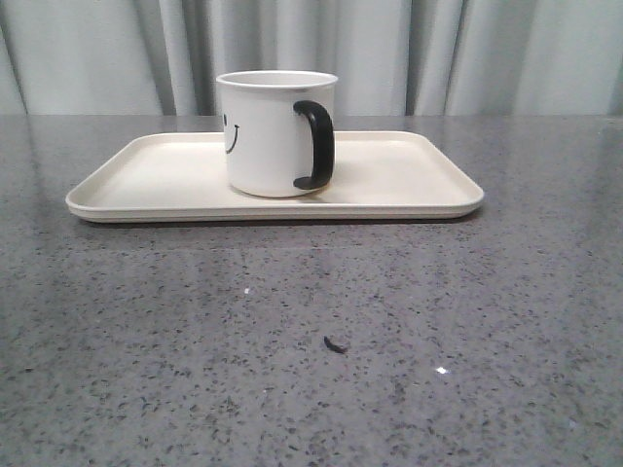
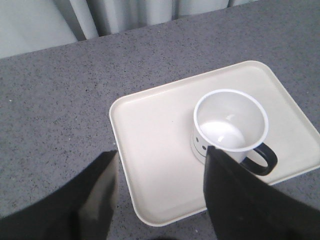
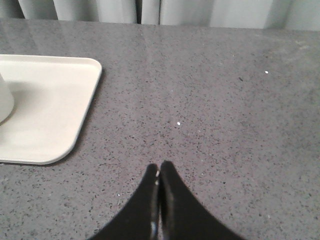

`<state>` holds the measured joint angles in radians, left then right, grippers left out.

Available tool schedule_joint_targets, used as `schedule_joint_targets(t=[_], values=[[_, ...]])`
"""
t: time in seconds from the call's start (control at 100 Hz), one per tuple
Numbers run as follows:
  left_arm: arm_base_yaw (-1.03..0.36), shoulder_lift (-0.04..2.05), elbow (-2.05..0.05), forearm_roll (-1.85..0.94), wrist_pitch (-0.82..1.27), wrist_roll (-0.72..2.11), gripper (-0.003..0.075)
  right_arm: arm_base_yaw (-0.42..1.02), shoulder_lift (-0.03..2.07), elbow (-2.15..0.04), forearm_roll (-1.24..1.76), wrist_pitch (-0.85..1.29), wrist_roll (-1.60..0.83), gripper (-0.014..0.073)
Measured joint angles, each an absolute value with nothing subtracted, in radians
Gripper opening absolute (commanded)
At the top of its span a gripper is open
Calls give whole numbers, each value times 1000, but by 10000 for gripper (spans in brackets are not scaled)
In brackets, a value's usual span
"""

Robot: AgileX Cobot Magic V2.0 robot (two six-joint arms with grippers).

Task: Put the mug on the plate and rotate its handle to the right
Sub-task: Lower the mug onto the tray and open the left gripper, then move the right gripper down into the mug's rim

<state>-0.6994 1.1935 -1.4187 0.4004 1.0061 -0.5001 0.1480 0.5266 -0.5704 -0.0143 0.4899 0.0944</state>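
The white mug with a black smiley face stands upright on the cream plate. Its black handle faces front and a little right. No gripper shows in the front view. In the left wrist view my left gripper is open and empty above the plate, with the mug and its handle beside one fingertip. In the right wrist view my right gripper is shut and empty over bare table, apart from the plate's corner. A sliver of the mug shows at the edge.
The grey speckled table stretches in front of the plate, with a small dark speck on it. Grey curtains hang behind the table's far edge.
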Motion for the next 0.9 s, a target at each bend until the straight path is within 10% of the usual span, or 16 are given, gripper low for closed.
schedule_joint_targets(t=[0.58,0.9], values=[[-699,584,-809,401,718,-571,-20,286,796,-788,-14,621,78,-28],[-699,443,-682,383,709,-571,-19,385,1053,-1042,-14,695,74,402]])
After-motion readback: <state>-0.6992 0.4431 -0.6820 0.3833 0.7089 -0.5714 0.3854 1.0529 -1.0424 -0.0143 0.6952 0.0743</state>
